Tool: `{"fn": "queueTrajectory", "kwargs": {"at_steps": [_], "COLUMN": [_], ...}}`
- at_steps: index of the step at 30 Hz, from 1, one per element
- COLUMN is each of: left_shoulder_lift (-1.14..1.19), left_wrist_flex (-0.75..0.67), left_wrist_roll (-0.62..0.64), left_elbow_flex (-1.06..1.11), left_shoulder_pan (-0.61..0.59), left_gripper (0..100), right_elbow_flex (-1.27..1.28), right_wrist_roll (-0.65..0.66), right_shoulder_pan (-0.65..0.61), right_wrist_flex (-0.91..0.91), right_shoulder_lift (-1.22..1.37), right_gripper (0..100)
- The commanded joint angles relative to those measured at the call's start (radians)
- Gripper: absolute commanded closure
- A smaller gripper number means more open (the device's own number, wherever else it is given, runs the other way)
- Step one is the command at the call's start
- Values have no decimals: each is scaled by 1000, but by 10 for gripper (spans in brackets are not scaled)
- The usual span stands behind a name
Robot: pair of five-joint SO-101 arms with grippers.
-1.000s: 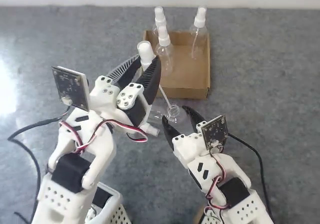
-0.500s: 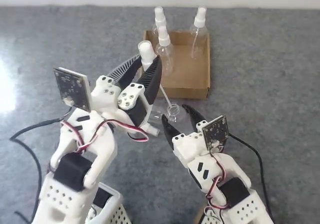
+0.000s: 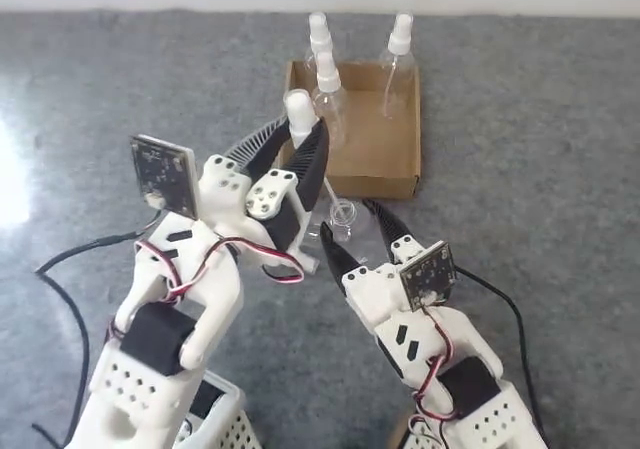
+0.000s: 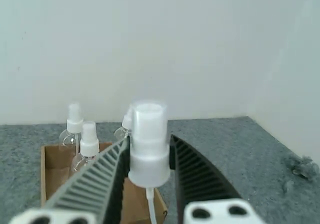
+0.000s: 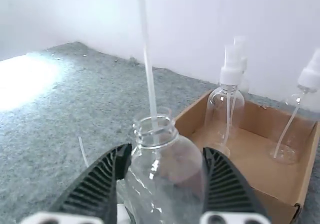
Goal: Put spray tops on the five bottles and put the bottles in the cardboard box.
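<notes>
Your left claw is clamped on a spray top. Its tube dips into the neck of the open bottle, gripped by your right claw just before the cardboard box.

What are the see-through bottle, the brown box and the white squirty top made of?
The bottle: probably clear glossy plastic, maybe glass; you see through it. The box: matte brown cardboard, dull folded walls. The spray top: smooth white plastic, it seems, opaque and slightly shiny.
</notes>
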Motion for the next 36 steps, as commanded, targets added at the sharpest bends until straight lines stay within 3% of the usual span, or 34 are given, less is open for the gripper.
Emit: {"fn": "queueTrajectory", "kwargs": {"at_steps": [1,10,26,36], "left_shoulder_lift": [-12,-15,-9,-9], "left_wrist_flex": [-28,-23,57,55], "left_wrist_roll": [-14,-69,-133,-176], "left_elbow_flex": [12,51,97,147], "left_shoulder_pan": [6,104,118,207], "left_gripper": [988,988,988,987], "right_elbow_flex": [21,21,21,21], "right_wrist_roll": [23,23,23,23], "right_shoulder_pan": [-12,-7,30,62], "right_wrist_flex": [-28,-19,-19,-18], "right_shoulder_lift": [-4,-4,-4,-4], "right_gripper": [908,908,908,908]}}
